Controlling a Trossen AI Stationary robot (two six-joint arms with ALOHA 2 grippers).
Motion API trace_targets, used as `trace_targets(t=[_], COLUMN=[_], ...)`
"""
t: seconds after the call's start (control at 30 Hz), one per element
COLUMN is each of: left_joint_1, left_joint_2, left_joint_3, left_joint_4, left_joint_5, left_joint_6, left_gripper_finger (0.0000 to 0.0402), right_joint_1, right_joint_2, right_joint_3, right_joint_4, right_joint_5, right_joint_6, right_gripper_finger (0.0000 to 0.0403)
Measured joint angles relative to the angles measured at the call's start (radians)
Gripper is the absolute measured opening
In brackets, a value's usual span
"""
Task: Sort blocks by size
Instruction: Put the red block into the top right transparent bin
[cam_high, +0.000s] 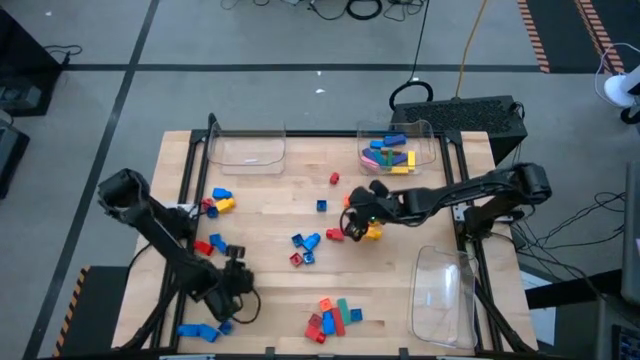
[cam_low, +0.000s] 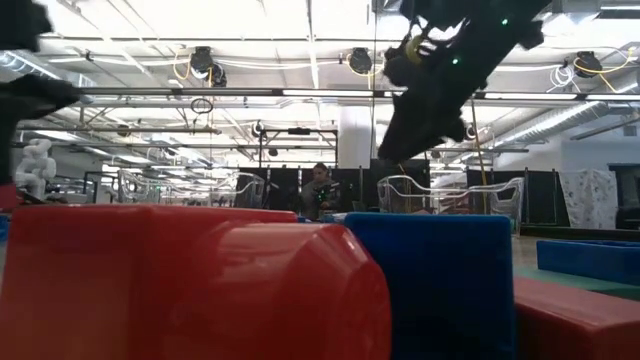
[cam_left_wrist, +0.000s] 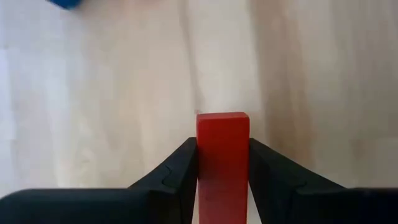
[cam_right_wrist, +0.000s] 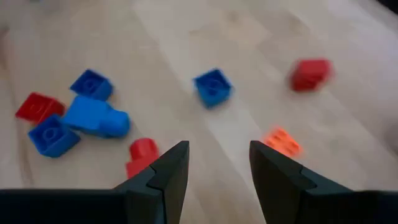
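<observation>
Blocks (cam_high: 388, 157) fill 1 far tray (cam_high: 425, 135); left fingers (cam_left_wrist: 177, 171) clamp a red block (cam_left_wrist: 222, 155), right fingers (cam_right_wrist: 171, 165) apart

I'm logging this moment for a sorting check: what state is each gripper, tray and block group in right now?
left gripper: shut on a red block, near the table's front left.
right gripper: open, empty, over the mid-table blocks.
back right tray: holds several blocks.
back left tray: looks empty.
right front tray: looks empty.
loose blocks: scattered on the table, unsorted.
</observation>
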Motion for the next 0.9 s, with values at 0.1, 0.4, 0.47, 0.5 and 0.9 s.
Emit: trace_targets(t=[0.1,0.4,0.47,0.5,0.9], left_joint_1=[0.086,0.386,0.452,0.483,0.735], left_joint_2=[-0.048,-0.131,-0.131,-0.131,-0.118], left_joint_3=[-0.001,0.001,0.001,0.001,0.002], left_joint_4=[0.028,0.242,0.293,0.312,0.538], left_joint_5=[-0.006,0.243,0.325,0.361,0.65], left_joint_6=[0.075,0.308,0.335,0.349,0.404], left_gripper_finger=[0.0123,0.0123,0.0123,0.0123,0.0122], right_joint_1=[0.035,0.148,0.168,0.175,0.185], right_joint_2=[0.068,0.194,0.201,0.206,0.213], right_joint_3=[0.0,0.0,0.0,0.0,0.0], right_joint_4=[0.116,0.498,0.534,0.559,0.663], right_joint_5=[-0.039,-0.08,-0.08,-0.08,-0.132], right_joint_6=[-0.155,-0.825,-0.983,-1.051,-1.296], right_gripper_finger=[0.0155,0.0155,0.0155,0.0155,0.0155])
